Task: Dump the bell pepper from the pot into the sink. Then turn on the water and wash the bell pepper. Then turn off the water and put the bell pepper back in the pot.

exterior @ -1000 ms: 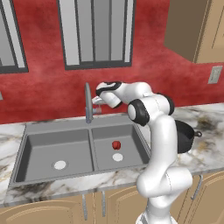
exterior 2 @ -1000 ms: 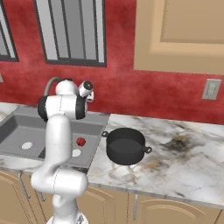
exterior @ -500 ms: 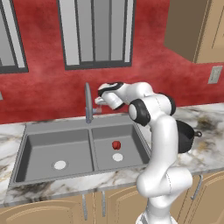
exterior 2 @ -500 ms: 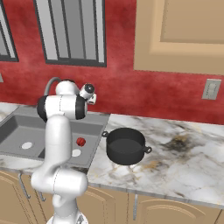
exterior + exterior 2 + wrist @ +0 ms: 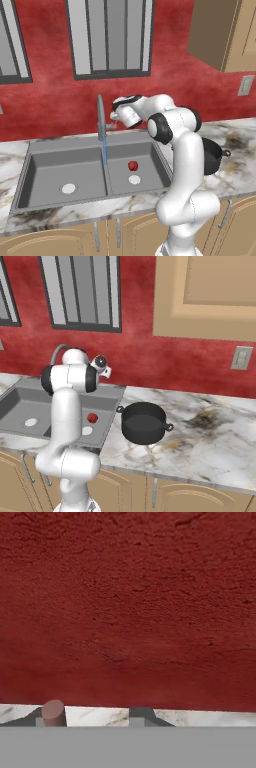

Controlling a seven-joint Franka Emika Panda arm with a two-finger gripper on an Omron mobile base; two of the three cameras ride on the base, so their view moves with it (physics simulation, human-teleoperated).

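The red bell pepper (image 5: 132, 165) (image 5: 92, 417) lies in the right basin of the grey sink (image 5: 60, 160) (image 5: 20, 401), just above that basin's pale drain (image 5: 134, 179). A thin blue stream of water (image 5: 105, 150) falls from the faucet (image 5: 100, 116) onto the divider between the basins. My gripper (image 5: 112, 121) (image 5: 90, 720) is at the faucet's base on its right side, facing the red wall, with its fingertips (image 5: 143, 716) apart. A small brownish knob (image 5: 53, 713) stands by the left finger. The black pot (image 5: 144, 422) (image 5: 214, 156) sits upright on the counter, right of the sink.
The marble counter (image 5: 210, 431) stretches to the right of the pot. A red wall with barred windows (image 5: 109, 37) rises behind the sink, and wall cabinets (image 5: 205, 296) hang at the upper right. The left basin holds just its drain (image 5: 68, 188).
A blue stream of water now shows under the faucet spout. My hand has shifted slightly right and down by the faucet base. The pepper and pot have not moved.
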